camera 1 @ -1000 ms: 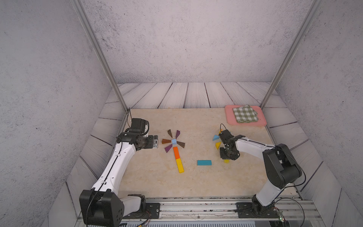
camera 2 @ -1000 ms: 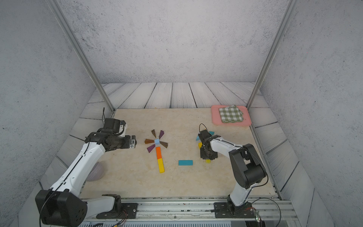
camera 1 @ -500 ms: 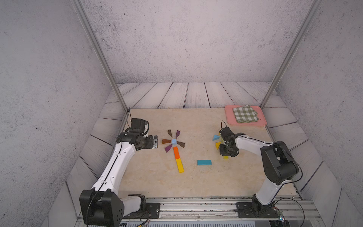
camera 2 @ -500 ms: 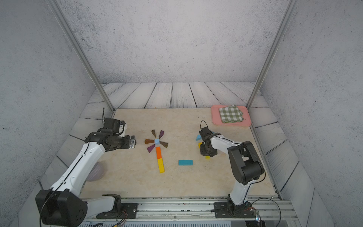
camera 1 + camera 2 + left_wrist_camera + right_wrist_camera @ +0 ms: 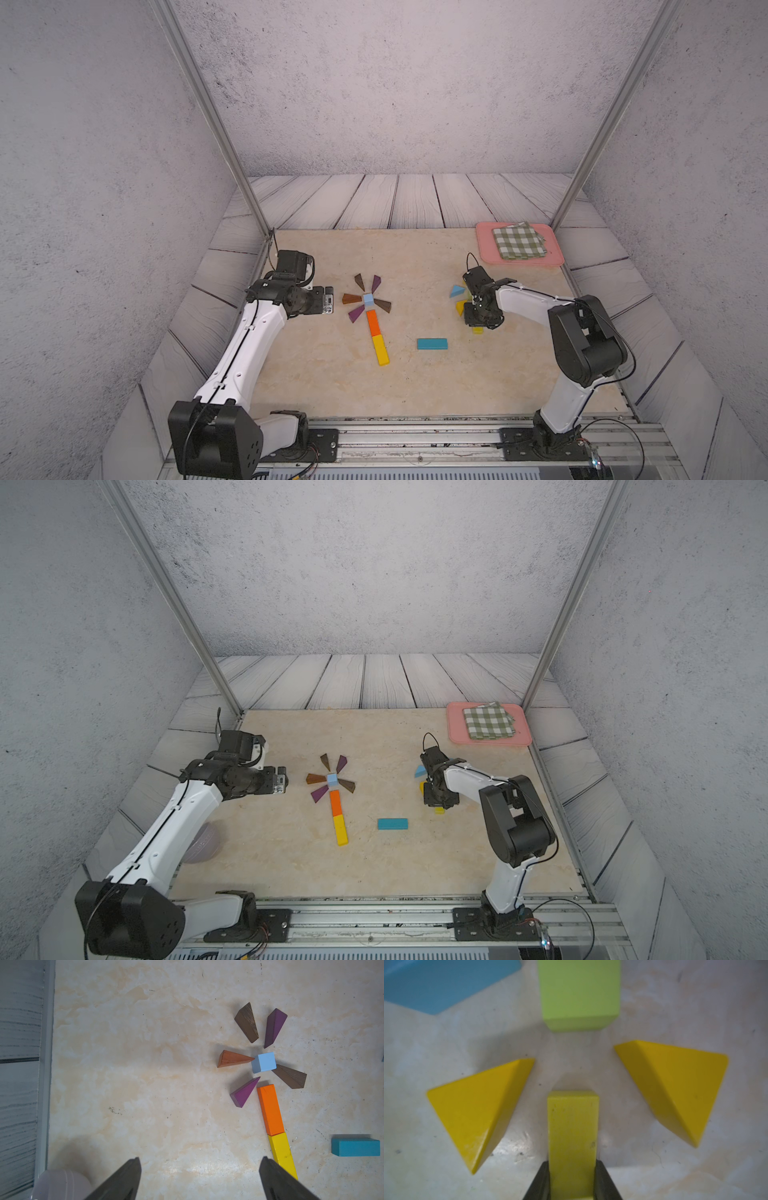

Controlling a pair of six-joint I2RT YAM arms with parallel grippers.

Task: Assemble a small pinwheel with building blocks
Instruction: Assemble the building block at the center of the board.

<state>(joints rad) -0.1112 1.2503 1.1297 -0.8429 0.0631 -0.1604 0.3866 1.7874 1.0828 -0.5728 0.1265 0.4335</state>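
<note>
Right gripper [image 5: 478, 321], in both top views, points down at the table [image 5: 415, 390] among a small cluster of blocks, with a blue triangle [image 5: 456, 291] just beyond it. Its jaws are hidden there by its own body. Left gripper [image 5: 328, 300] hovers just beside a finished-looking pinwheel. This is a light-blue cube [image 5: 368, 299] ringed by brown and purple wedges [image 5: 351, 298], with an orange bar [image 5: 373, 323] and a yellow bar [image 5: 380, 350] end to end as a stem. A teal bar [image 5: 432, 343] lies alone between the two groups.

Left wrist view: the jaws stand wide apart and empty over bare table, the pinwheel off to one side.

Right wrist view: the jaws are narrow, clamped on the sides of a lime-yellow bar [image 5: 572, 1126]. It points at a green cube [image 5: 580, 991] across a gap. One yellow triangle [image 5: 475, 1109] and a second triangle [image 5: 679, 1088] flank it, apart from it. Whether the bar rests on the table cannot be told.

This looks like laying a stem for another pinwheel. Doing it well likely means keeping the bar in line with the cube and setting it flat. The jaws should then open only slightly and lift straight up, nudging neither triangle.
</note>
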